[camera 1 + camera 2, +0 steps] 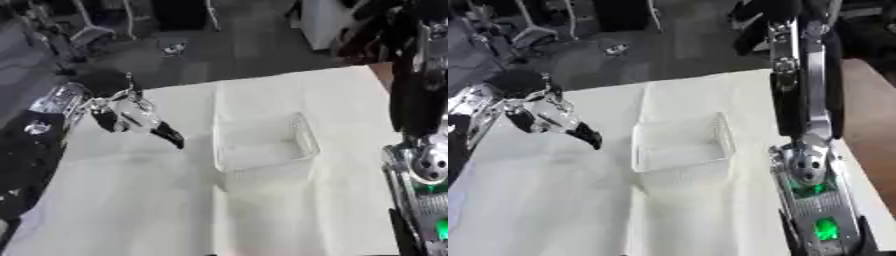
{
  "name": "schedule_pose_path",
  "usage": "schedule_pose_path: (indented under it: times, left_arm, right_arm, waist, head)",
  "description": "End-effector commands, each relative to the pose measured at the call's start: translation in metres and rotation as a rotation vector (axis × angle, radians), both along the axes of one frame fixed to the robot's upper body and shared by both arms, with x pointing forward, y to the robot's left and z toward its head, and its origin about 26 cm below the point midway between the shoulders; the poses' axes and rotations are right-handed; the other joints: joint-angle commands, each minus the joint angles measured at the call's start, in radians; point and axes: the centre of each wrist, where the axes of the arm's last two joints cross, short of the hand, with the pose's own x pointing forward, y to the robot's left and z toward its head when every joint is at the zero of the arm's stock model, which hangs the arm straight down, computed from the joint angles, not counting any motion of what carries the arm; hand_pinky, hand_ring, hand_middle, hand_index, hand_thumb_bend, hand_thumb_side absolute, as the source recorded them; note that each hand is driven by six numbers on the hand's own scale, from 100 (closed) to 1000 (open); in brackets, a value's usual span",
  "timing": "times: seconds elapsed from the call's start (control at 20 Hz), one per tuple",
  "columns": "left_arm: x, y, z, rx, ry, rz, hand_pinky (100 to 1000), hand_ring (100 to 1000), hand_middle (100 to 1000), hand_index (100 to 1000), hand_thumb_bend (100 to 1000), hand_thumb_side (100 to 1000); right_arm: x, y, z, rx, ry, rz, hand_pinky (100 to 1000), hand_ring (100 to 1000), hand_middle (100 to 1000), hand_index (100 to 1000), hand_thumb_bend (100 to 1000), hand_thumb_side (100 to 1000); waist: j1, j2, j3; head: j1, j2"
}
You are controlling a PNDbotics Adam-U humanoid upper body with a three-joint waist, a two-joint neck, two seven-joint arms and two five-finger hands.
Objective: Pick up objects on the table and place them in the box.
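A white plastic box (262, 145) stands in the middle of the white table (131, 200), and I see nothing inside it. My left hand (131, 114) hovers over the table's left part, just left of the box and apart from it. A pale shiny patch shows at the hand; whether it is a held thing or part of the hand I cannot make out. No loose object shows on the table. Of my right arm the forearm (811, 170), with green lights, shows along the table's right edge; its hand points up to the top edge of the view.
The white cloth has folds running front to back beside the box (682, 142). The table's brown edge (868, 100) shows at the right. Beyond the far edge lie a dark floor and chair legs (79, 30).
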Motion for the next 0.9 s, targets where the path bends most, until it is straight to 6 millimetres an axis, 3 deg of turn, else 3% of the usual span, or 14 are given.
schedule_pose_path:
  times: [0.05,0.5,0.9]
  left_arm:
    - [0.003,-0.009,0.025,-0.033,-0.068,-0.030,100,100,100,143,100,100]
    - [0.008,-0.045,0.047,-0.111,-0.129,-0.110,100,100,100,143,100,100]
    - [0.010,-0.082,0.050,-0.097,-0.081,-0.260,100,100,100,144,100,100]
  right_arm:
    - [-0.004,0.003,0.006,0.006,-0.032,0.013,380,396,499,720,387,1000]
    - [-0.004,0.005,0.006,0.015,-0.035,0.023,382,397,498,720,374,1000]
    - [-0.005,0.008,0.006,0.024,-0.037,0.028,382,396,497,720,368,1000]
  waist:
    - [0.000,-0.019,-0.002]
    - [0.007,-0.024,-0.009]
    - [0.010,-0.025,-0.020]
  head:
    - [-0.001,-0.013]
    - [-0.008,-0.022]
    - [-0.012,-0.039]
